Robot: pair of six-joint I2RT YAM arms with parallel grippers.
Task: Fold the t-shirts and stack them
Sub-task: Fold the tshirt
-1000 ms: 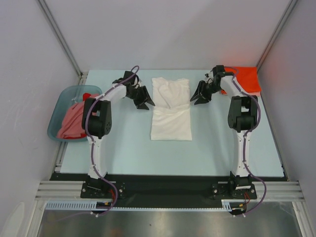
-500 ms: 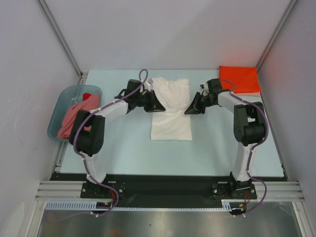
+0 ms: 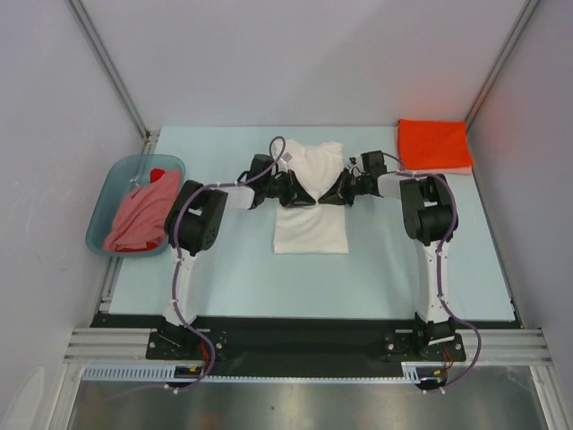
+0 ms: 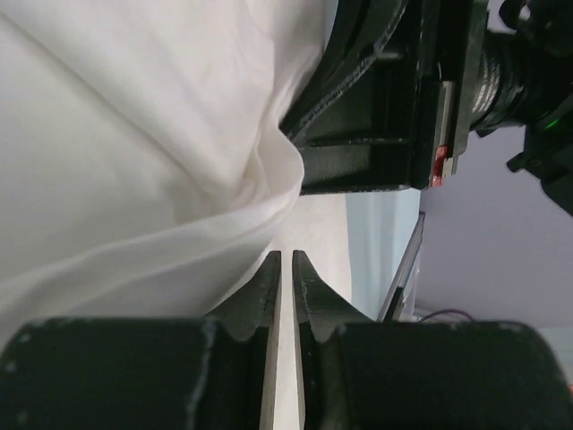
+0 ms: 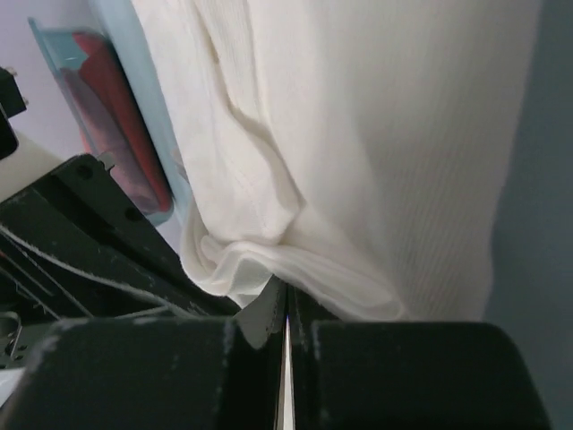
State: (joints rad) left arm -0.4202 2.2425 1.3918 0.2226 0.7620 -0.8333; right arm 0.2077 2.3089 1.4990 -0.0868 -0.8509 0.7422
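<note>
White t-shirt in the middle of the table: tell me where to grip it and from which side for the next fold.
Probably best to grip the white t-shirt at its two long side edges near mid-length, the left hand coming in low from the left and the right hand from the right. It lies flat as a narrow strip running front to back, so those edges offer loose layers to pinch.
</note>
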